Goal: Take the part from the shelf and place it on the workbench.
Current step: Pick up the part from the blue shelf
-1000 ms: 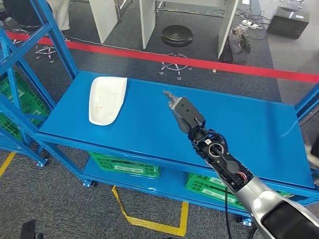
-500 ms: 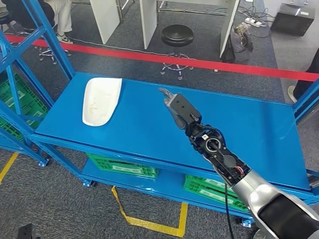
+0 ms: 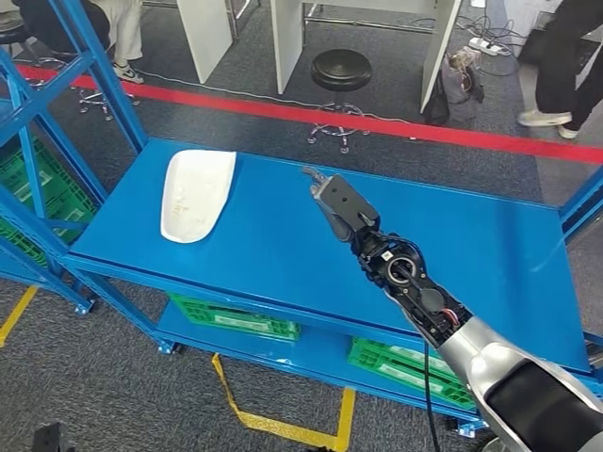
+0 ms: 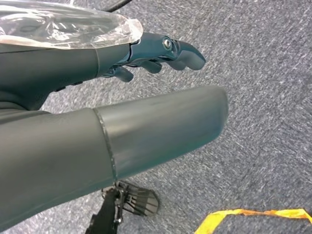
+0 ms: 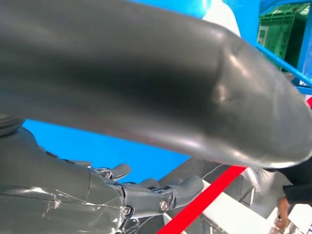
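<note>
Little has changed over the last second: the right hand [image 3: 334,201] still hovers over the middle of the blue shelf [image 3: 462,254], fingers extended and holding nothing, while the view has drifted slightly. Its target, the white part [image 3: 196,193], lies well apart at about nine o'clock from that hand, long axis running from seven to one o'clock. Hanging over carpet, the left hand [image 4: 110,122] is released and farther off, so the right looks likelier to reach.
</note>
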Robot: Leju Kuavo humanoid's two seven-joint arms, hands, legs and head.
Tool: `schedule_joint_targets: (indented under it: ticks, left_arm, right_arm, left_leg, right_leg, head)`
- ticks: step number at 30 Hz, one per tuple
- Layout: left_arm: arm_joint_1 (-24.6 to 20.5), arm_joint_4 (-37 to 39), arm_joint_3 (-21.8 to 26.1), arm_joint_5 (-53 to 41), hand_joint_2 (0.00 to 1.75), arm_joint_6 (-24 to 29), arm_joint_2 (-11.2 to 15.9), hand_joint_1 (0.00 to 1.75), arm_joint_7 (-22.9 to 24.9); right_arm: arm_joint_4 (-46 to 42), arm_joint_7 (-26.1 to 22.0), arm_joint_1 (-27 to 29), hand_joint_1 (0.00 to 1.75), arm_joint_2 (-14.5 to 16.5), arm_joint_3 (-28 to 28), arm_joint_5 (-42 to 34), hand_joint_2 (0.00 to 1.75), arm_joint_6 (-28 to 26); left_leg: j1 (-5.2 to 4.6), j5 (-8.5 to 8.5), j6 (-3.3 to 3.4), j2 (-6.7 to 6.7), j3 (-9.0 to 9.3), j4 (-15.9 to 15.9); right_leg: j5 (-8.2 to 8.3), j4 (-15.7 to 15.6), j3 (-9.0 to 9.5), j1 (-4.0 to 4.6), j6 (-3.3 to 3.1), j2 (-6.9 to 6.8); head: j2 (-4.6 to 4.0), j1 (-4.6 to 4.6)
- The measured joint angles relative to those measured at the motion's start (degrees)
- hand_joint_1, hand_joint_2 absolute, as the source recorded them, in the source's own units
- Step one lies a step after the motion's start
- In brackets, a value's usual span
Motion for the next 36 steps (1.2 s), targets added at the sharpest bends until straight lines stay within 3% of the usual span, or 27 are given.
schedule_joint_targets:
  ticks: [2, 5, 7, 8, 10, 12, 13, 14, 16, 17, 19, 22, 24, 26, 27, 28, 29, 31, 32, 34, 36]
  left_arm:
    - [-0.1, 0.0, 0.0, 0.0, 0.0, 0.1, 0.2, 0.0, 0.0]
    - [0.0, 0.0, 0.0, 0.1, 0.0, 0.1, 0.3, 0.0, 0.0]
    - [0.2, 0.0, 0.0, 0.2, 0.0, 0.1, 0.3, 0.0, 0.0]
    - [0.2, 0.0, 0.0, 0.3, 0.0, 0.1, 0.3, 0.0, 0.0]
    - [0.2, 0.0, 0.0, 0.3, 0.0, 0.1, 0.3, 0.0, 0.0]
    - [0.3, 0.0, 0.0, 0.3, 0.0, 0.1, 0.2, 0.0, -0.1]
    - [0.4, 0.0, 0.0, 0.3, 0.0, 0.1, 0.2, 0.0, -0.1]
    - [0.4, 0.0, 0.0, 0.3, 0.0, 0.1, 0.2, 0.0, -0.1]
    - [0.4, 0.0, 0.0, 0.3, 0.0, 0.1, 0.3, 0.0, -0.1]
    - [0.3, 0.0, 0.0, 0.3, 0.0, 0.1, 0.4, 0.0, -0.1]
    - [0.2, 0.0, 0.0, 0.3, 0.0, 0.1, 0.4, 0.0, -0.2]
    - [0.2, 0.0, 0.0, 0.3, 0.0, 0.1, 0.4, 0.0, -0.2]
    - [0.1, 0.0, 0.0, 0.4, 0.0, 0.1, 0.4, 0.0, -0.2]
    - [0.1, 0.0, 0.0, 0.4, 0.0, 0.1, 0.3, 0.0, -0.2]
    - [0.1, 0.0, 0.0, 0.4, 0.0, 0.1, 0.2, 0.0, -0.2]
    - [0.2, 0.0, 0.0, 0.4, 0.0, 0.1, 0.2, 0.0, -0.2]
    - [0.3, 0.0, 0.0, 0.4, 0.0, 0.1, 0.1, 0.0, -0.2]
    - [0.3, 0.0, 0.0, 0.3, 0.0, 0.1, 0.1, 0.0, -0.2]
    - [0.2, 0.0, 0.0, 0.3, 0.0, 0.1, 0.0, 0.0, -0.2]
    - [0.3, 0.0, 0.0, 0.3, 0.0, 0.1, -0.1, 0.0, -0.2]
    - [0.5, 0.0, 0.0, 0.2, 0.0, 0.0, -0.1, 0.0, -0.2]
  right_arm:
    - [0.4, 0.0, -0.1, 0.0, 0.0, 0.2, 0.0, 0.0, 0.1]
    - [0.9, -0.1, -0.2, 0.0, 0.1, 0.5, 0.0, 0.0, 0.2]
    - [1.1, -0.2, -0.6, 0.0, 0.1, 0.7, 0.0, 0.0, 0.2]
    - [1.2, -0.2, -0.8, 0.0, 0.1, 0.7, 0.0, 0.0, 0.2]
    - [1.6, -0.3, -1.0, 0.0, 0.1, 0.7, 0.0, 0.0, 0.3]
    - [2.0, -0.4, -1.1, 0.0, 0.1, 0.9, 0.0, 0.0, 0.4]
    - [2.3, -0.4, -1.1, 0.0, 0.1, 1.0, 0.0, 0.0, 0.5]
    - [2.5, -0.5, -1.1, 0.0, 0.1, 1.1, 0.0, 0.0, 0.5]
    - [2.7, -0.5, -1.3, 0.0, 0.1, 1.1, 0.0, 0.0, 0.4]
    - [2.9, -0.6, -1.5, 0.0, 0.1, 1.2, 0.0, 0.0, 0.4]
    - [3.2, -0.6, -1.8, 0.0, 0.1, 1.2, 0.0, 0.0, 0.4]
    - [3.6, -0.6, -1.9, 0.0, 0.1, 1.3, 0.0, 0.0, 0.5]
    - [3.8, -0.7, -2.1, 0.0, 0.1, 1.5, 0.0, 0.0, 0.5]
    - [4.2, -0.7, -2.0, 0.0, 0.1, 1.6, 0.0, 0.0, 0.5]
    - [4.5, -0.7, -2.0, 0.0, 0.1, 1.7, 0.0, 0.0, 0.5]
    - [4.7, -0.7, -2.0, 0.0, 0.1, 1.7, 0.0, 0.0, 0.5]
    - [4.8, -0.7, -2.0, 0.0, 0.1, 1.8, 0.0, 0.0, 0.5]
    - [5.0, -0.7, -2.1, 0.0, 0.1, 1.8, 0.0, 0.0, 0.5]
    - [5.0, -0.7, -2.2, 0.0, 0.1, 1.8, 0.0, 0.0, 0.5]
    - [5.1, -0.7, -2.4, 0.0, 0.1, 1.8, 0.0, 0.0, 0.5]
    - [5.2, -0.7, -2.5, 0.0, 0.1, 1.8, 0.0, 0.0, 0.5]
  left_leg:
    - [0.22, -0.72, -1.07, -0.52, -0.54, 1.3]
    - [0.51, -0.66, -2.07, -1.19, -1.32, 1.9]
    - [0.68, -1.57, -2.3, -0.3, -2.09, 3.4]
    - [0.59, -2.9, -2.25, 0.52, -3.43, 6.1]
    - [0.3, -6.48, -1.93, 1.95, -7.9, 14.8]
    - [-0.05, -8.05, -1.47, 2.18, -11.52, 21.1]
    - [-0.25, -7.26, -1.13, 2.21, -11.7, 20.9]
    - [-0.5, -5.53, -0.72, 2.35, -10.57, 18.2]
    - [-1.28, -1.78, 0.12, 3.79, -6.4, 9.5]
    - [-1.67, -0.72, 0.37, 4.43, -4.81, 6.2]
    - [-2.23, -0.44, 0.54, 4.82, -3.8, 3.8]
    - [-2.05, -0.19, 1.17, 3.63, -3.42, 3.3]
    - [-1.87, -0.09, 1.7, 2.96, -3.08, 3.0]
    - [-1.97, -0.16, 2.03, 2.13, -3.04, 3.1]
    - [-2.05, -0.2, 2.09, 1.66, -3.01, 3.1]
    - [-2.12, -0.24, 2.13, 1.17, -2.95, 3.1]
    - [-2.17, -0.28, 2.13, 0.68, -2.84, 3.1]
    - [-2.24, -0.45, 2.03, -0.18, -2.55, 3.2]
    - [-2.26, -0.53, 1.91, -0.58, -2.56, 3.3]
    - [-2.16, -0.45, 1.46, -1.23, -2.85, 3.3]
    - [-2.02, -0.38, 0.9, -1.58, -3.06, 3.2]
  right_leg:
    - [1.48, -5.3, 2.87, -0.23, 0.15, 0.93]
    - [1.12, -5.4, 3.08, 0.4, -1.47, 0.68]
    - [1.18, -5.3, 3.05, 0.54, -2.39, 0.1]
    - [1.21, -5.4, 3.07, 0.65, -2.8, -0.25]
    - [1.13, -5.4, 3.02, 1.09, -3.41, -1.01]
    - [0.99, -5.4, 3.03, 1.57, -3.7, -1.79]
    - [0.93, -5.4, 3.07, 1.78, -3.79, -2.14]
    - [0.87, -5.4, 3.16, 1.91, -3.84, -2.49]
    - [0.68, -5.4, 3.32, 2.17, -3.76, -3.09]
    - [0.57, -5.4, 3.36, 2.29, -3.62, -3.35]
    - [0.36, -5.5, 3.47, 2.47, -3.2, -3.86]
    - [-0.61, -4.7, 3.36, 2.22, -2.32, -3.76]
    - [-3.45, 0.4, 1.05, 2.03, -1.9, -2.25]
    - [-6.73, 8.5, -2.88, 2.03, -1.73, -1.2]
    - [-7.29, 11.1, -4.3, 2.04, -1.72, -1.01]
    - [-6.69, 11.5, -4.74, 2.05, -1.8, -0.9]
    - [-5.01, 9.5, -4.0, 2.08, -1.99, -0.79]
    - [-0.63, 1.5, -0.43, 2.19, -2.62, 0.2]
    - [0.7, -2.2, 1.39, 2.26, -2.92, 0.81]
    - [1.2, -5.6, 3.16, 2.47, -3.38, 1.51]
    - [1.33, -6.3, 3.6, 2.42, -3.75, 0.97]
  head:
    - [-0.01, 0.16]
    - [-0.01, -0.05]
    - [0.0, -0.32]
    - [0.0, -0.49]
    - [0.0, -0.79]
    - [0.0, -0.85]
    - [0.0, -0.86]
    - [0.0, -0.86]
    - [0.0, -0.88]
    - [0.0, -0.85]
    - [0.0, -0.79]
    - [0.0, -0.67]
    - [0.0, -0.53]
    - [0.0, -0.34]
    - [0.0, -0.27]
    - [0.0, -0.22]
    - [0.0, -0.19]
    - [0.0, -0.17]
    - [0.0, -0.22]
    - [0.0, -0.31]
    - [0.0, -0.28]
